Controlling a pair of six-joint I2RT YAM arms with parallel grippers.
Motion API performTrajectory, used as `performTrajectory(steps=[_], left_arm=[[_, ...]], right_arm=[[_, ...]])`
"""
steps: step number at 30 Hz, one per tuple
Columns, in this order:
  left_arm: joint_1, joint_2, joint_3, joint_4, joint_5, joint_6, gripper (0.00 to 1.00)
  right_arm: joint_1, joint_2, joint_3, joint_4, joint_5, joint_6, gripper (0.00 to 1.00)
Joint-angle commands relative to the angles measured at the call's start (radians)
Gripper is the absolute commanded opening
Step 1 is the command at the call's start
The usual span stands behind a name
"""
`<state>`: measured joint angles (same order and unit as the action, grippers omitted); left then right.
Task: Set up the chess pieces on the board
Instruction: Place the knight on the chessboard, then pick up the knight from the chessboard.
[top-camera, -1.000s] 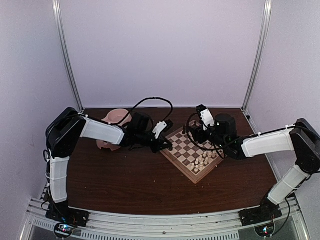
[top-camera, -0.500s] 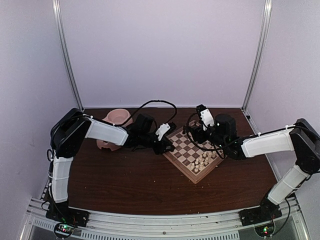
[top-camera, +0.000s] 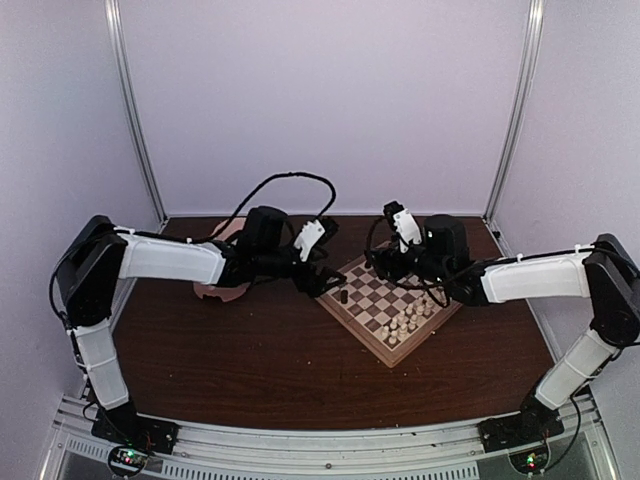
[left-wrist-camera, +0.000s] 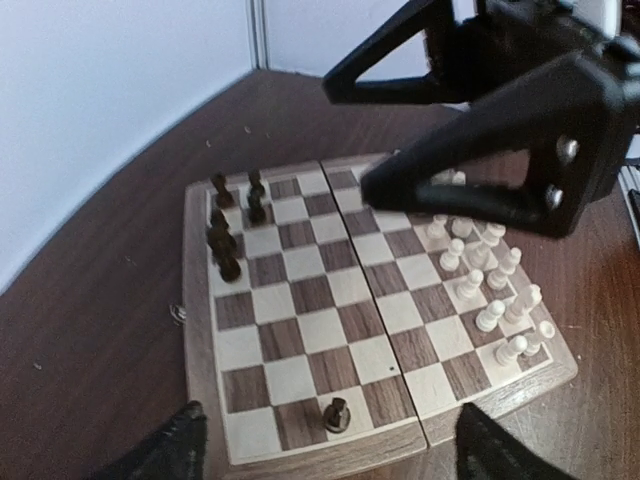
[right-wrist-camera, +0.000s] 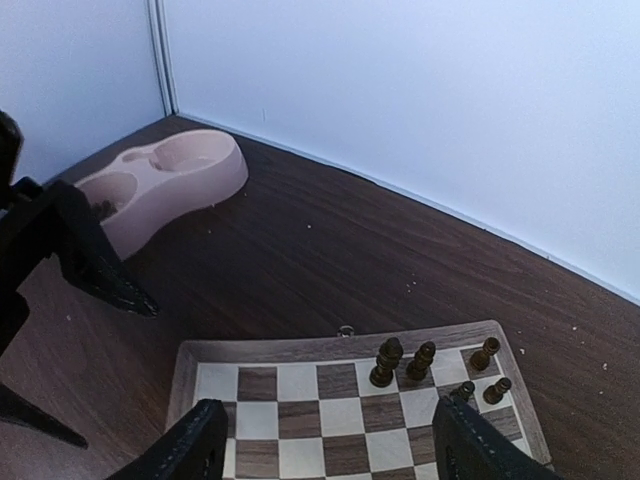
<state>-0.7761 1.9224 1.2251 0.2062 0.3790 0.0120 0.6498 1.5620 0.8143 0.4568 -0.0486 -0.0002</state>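
Our left tool (left-wrist-camera: 335, 452) has its jaws wide apart. A lone dark piece (left-wrist-camera: 338, 413) stands upright below the raised fingertips, in the row nearest that arm, and neither finger touches it. That is the first hazard as we judge it. If the arm comes back down with any sideways drift, one finger (left-wrist-camera: 178, 440) can clip the piece and tip it. So close to the rim, it could roll off the board (left-wrist-camera: 196, 300) onto the counter (left-wrist-camera: 90, 330). Keeping clear of it looks safest to us.

Our right tool (right-wrist-camera: 330, 450) also has its jaws apart and holds nothing we can see. It hangs over the board near the far corner, where the other dark chessmen (right-wrist-camera: 420, 360) stand bunched close together. A descent there could knock a neighbour while the jaws close on one piece, and such small men may slip out of a loose pinch.

Both tools are over the same board and near each other. If they move at once, we risk a collision or a snagged cable. The pale chessmen (left-wrist-camera: 490, 290) crowd the side beneath the right arm, so a low sweep could topple several. We cannot tell whether the pink bowl (right-wrist-camera: 170, 180), well apart on the counter, holds more pieces.
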Motion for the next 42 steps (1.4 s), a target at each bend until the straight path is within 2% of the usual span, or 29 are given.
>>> performTrajectory(steps=[1,6,8,9,12,14,15,20,26,32,42], left_arm=[[-0.003,-0.140,-0.026,-0.033,-0.102,0.018,0.97],[-0.002,-0.269,-0.102,-0.062,-0.239,-0.025,0.98],[-0.002,-0.311,-0.133,-0.077,-0.328,-0.076,0.98],[-0.001,-0.327,-0.142,-0.092,-0.358,-0.091,0.98],[0.000,-0.362,-0.137,-0.192,-0.468,-0.149,0.98],[0.005,-0.368,-0.117,-0.285,-0.519,-0.189,0.98],[0.009,-0.374,-0.115,-0.316,-0.514,-0.192,0.98],[0.016,-0.439,-0.204,-0.272,-0.554,-0.218,0.98],[0.060,-0.459,-0.218,-0.360,-0.541,-0.312,0.98],[0.063,-0.519,-0.309,-0.312,-0.548,-0.336,0.98],[0.065,-0.528,-0.347,-0.284,-0.529,-0.376,0.98]], right_arm=[[-0.004,0.011,0.150,-0.232,0.023,0.094,0.98],[-0.005,0.008,0.300,-0.583,0.132,0.175,1.00],[-0.005,-0.008,0.312,-0.648,0.117,0.159,1.00],[-0.004,-0.021,0.305,-0.659,0.090,0.153,1.00],[-0.006,-0.029,0.310,-0.705,-0.118,0.107,0.97],[-0.002,0.012,0.383,-0.810,-0.187,0.128,0.83],[0.002,0.037,0.421,-0.856,-0.217,0.134,0.77],[0.062,0.120,0.517,-0.943,-0.211,0.146,0.69],[0.123,0.272,0.683,-1.076,-0.153,0.125,0.53],[0.149,0.399,0.803,-1.172,-0.093,0.088,0.49],[0.151,0.483,0.879,-1.211,-0.012,0.072,0.46]])
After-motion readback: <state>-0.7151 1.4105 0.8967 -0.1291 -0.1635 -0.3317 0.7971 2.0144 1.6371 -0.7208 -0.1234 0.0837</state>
